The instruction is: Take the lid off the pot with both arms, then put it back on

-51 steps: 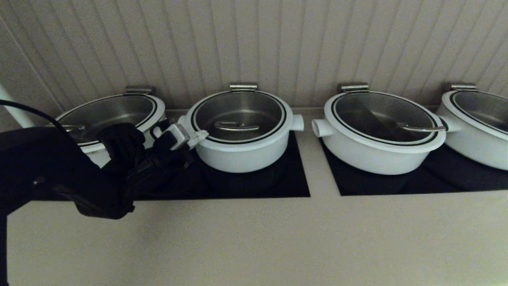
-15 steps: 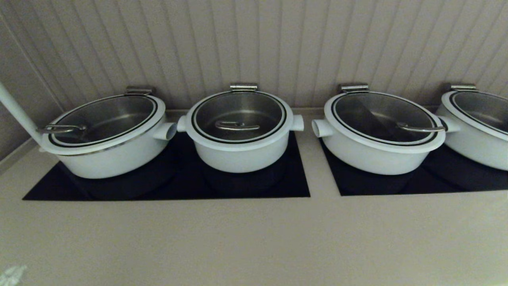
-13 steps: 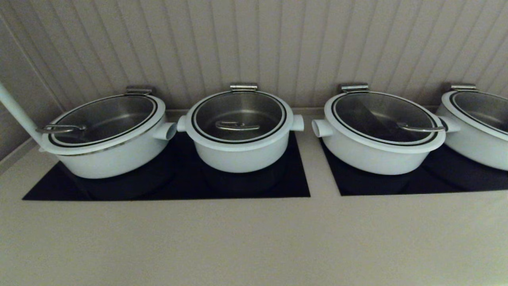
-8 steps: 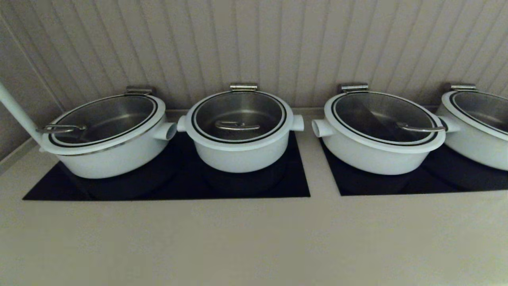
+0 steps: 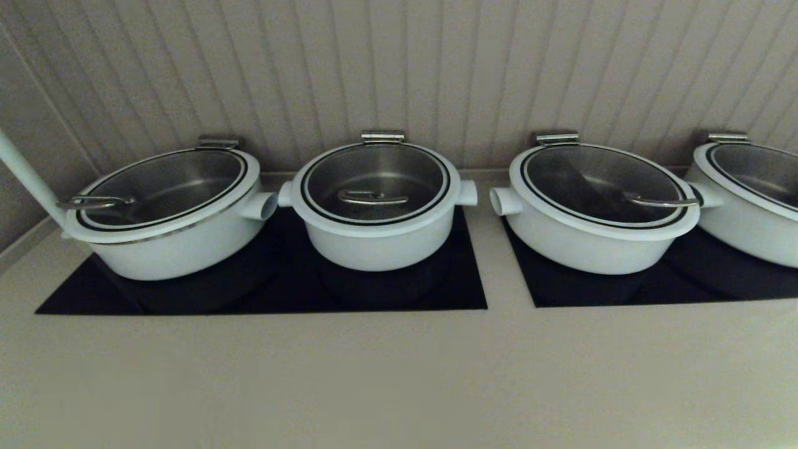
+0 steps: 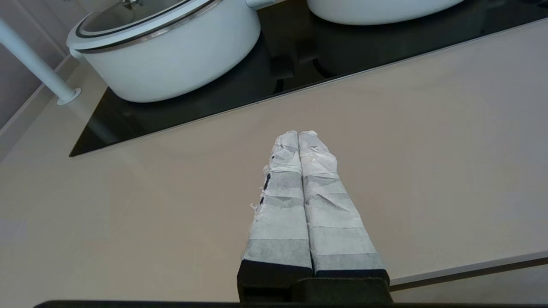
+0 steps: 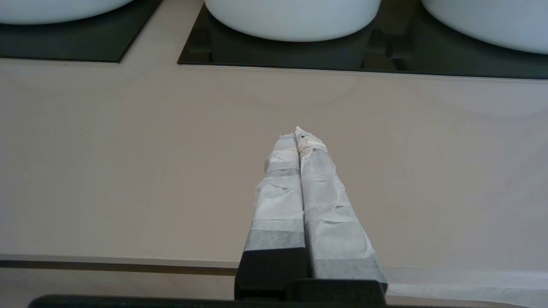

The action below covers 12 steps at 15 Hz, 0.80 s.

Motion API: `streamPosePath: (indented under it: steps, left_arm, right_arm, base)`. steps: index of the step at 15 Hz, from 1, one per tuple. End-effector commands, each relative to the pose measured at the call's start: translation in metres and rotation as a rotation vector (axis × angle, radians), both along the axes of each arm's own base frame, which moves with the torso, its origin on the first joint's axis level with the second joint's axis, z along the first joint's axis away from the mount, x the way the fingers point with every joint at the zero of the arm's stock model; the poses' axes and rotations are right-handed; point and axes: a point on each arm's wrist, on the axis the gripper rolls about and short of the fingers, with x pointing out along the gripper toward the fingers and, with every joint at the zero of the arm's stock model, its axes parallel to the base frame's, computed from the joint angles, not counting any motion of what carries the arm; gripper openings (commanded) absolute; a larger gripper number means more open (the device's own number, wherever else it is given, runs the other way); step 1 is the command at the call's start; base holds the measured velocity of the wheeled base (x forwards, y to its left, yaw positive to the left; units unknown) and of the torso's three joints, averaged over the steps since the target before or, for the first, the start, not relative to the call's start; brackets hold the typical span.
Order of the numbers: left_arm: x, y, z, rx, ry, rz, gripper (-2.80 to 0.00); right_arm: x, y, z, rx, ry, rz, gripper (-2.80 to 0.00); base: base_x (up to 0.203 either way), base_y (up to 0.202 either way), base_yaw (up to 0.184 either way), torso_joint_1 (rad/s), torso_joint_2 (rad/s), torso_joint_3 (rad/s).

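Observation:
The pot (image 5: pixel 377 243) is the smallest, deepest white pot, second from the left on a black cooktop panel (image 5: pixel 461 287). The lid (image 5: pixel 374 178) sits closed on it, its curved steel bar handle (image 5: pixel 372 198) toward the front and the steel hinge (image 5: pixel 382 135) at the back. Neither arm shows in the head view. In the left wrist view my left gripper (image 6: pixel 298 133) is shut and empty over the beige counter near its front edge. In the right wrist view my right gripper (image 7: pixel 297 133) is shut and empty, also over the counter's front part.
A wide pot (image 5: pixel 168 231) stands left of the pot, two more wide lidded pots (image 5: pixel 592 231) (image 5: pixel 748 206) to the right. A white pole (image 5: pixel 25 178) rises at the far left. The ribbed wall is close behind the pots. The beige counter (image 5: pixel 399 374) lies in front.
My left arm, which was by the pot's left handle 3.4 s ago, has drawn back out of the head view. Pots and lids have not moved.

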Motion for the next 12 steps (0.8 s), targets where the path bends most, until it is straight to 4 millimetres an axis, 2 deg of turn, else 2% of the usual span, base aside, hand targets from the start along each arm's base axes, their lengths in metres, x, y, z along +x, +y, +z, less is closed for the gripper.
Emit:
streamPosePath:
  steps: [1, 12]
  left_arm:
    - [0.0000, 0.0000, -0.0001, 0.001, -0.001, 0.000, -2.80]
    - [0.0000, 0.0000, -0.0001, 0.001, 0.000, 0.000, -2.80]
  right_arm:
    - [0.0001, 0.0000, 0.0000, 0.000, 0.001, 0.000, -2.80]
    - [0.0001, 0.0000, 0.0000, 0.001, 0.001, 0.000, -2.80]
  base:
    - [0.000, 0.000, 0.000, 0.000, 0.00, 0.000]
    - [0.000, 0.000, 0.000, 0.000, 0.00, 0.000]
